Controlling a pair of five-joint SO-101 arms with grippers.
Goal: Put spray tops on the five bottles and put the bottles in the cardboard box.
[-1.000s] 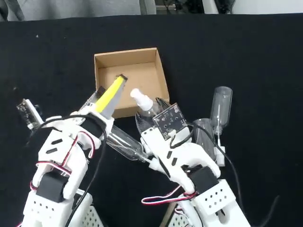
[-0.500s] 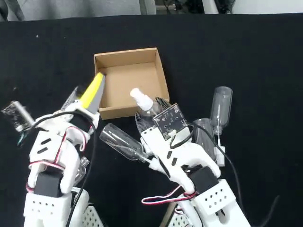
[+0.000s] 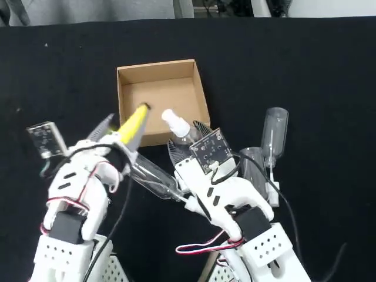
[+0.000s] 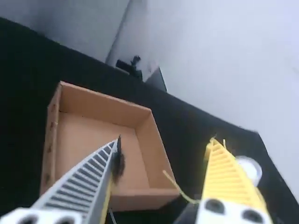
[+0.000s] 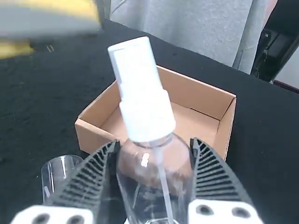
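The left tool, swung out toward 9 o'clock a moment ago, has been brought back over the near wall of the cardboard box, jaws spread and nothing held. The right tool is clamped on a capped bottle at the box's 5 o'clock edge. Boxing is judged not yet imminent. Open table is left beyond 12 and 3 o'clock.

Four bottles, at least three spray tops, one cardboard box
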